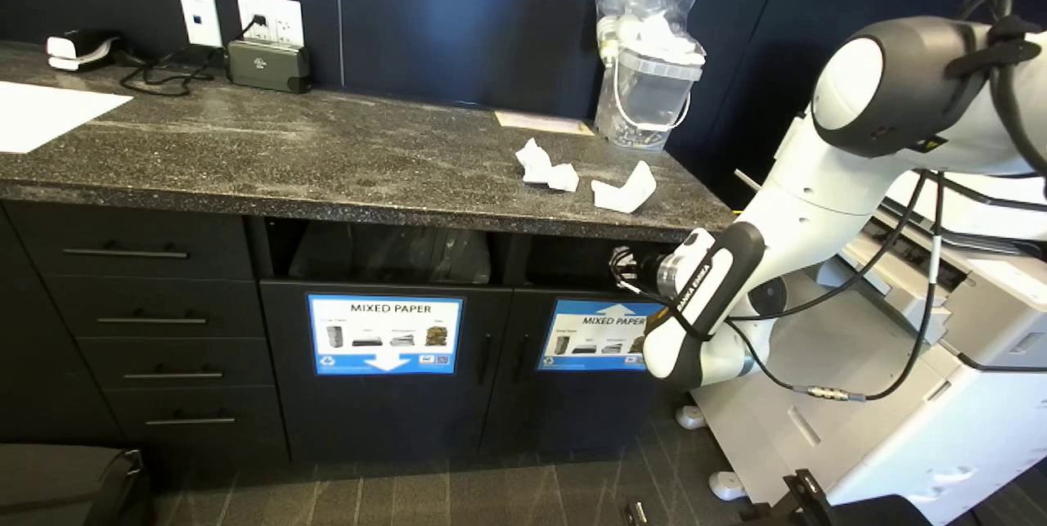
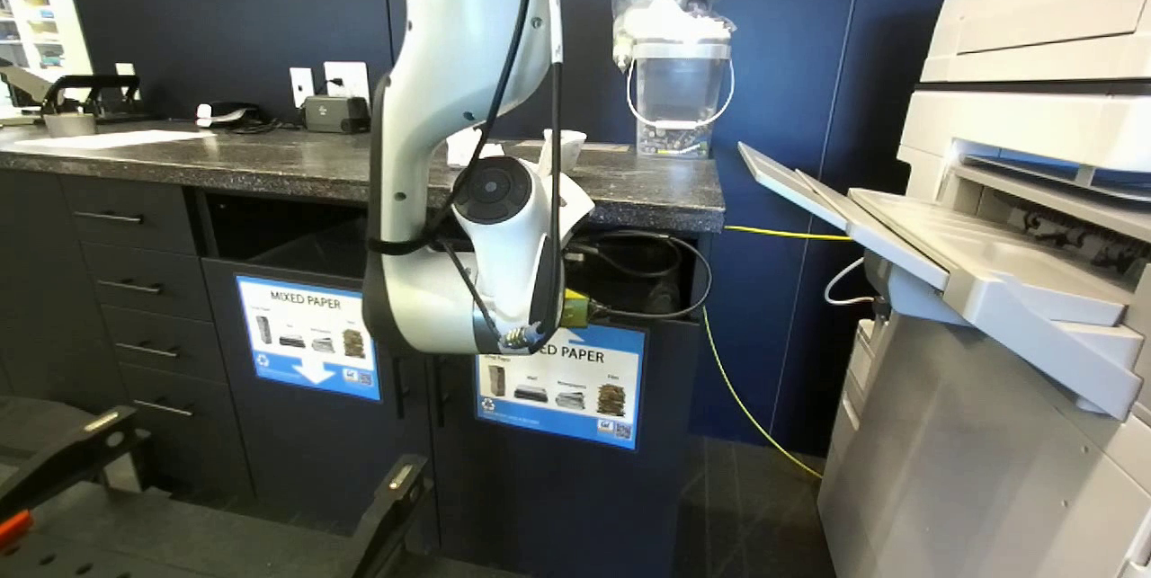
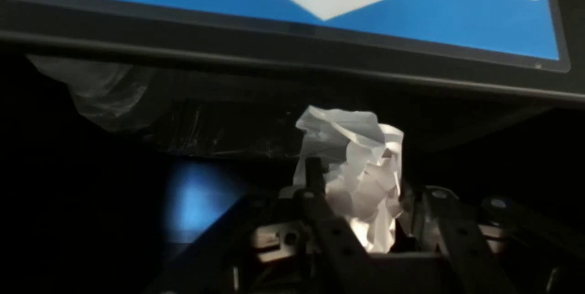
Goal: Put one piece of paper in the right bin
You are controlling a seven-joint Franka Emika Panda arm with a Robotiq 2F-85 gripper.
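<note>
My gripper (image 1: 626,266) is at the mouth of the right bin (image 1: 564,264), the right-hand cabinet opening above a MIXED PAPER sign with an up arrow. The arm hides the gripper in an exterior view, where the bin opening (image 2: 652,289) partly shows. In the wrist view, which looks upside down, the gripper (image 3: 358,198) is shut on a crumpled white paper (image 3: 365,179) between its fingers. The paper is just past the bin's rim (image 3: 457,84), against a dark interior. More crumpled white papers lie on the counter above: one cluster (image 1: 536,162) and a folded piece (image 1: 626,192).
The countertop edge (image 1: 368,213) runs just above the openings. The left bin opening (image 1: 393,252) holds a dark bag. A printer (image 1: 859,379) stands close on the right. A clear bucket (image 1: 646,101) sits at the counter's back right. Cables (image 2: 710,277) hang by the bin.
</note>
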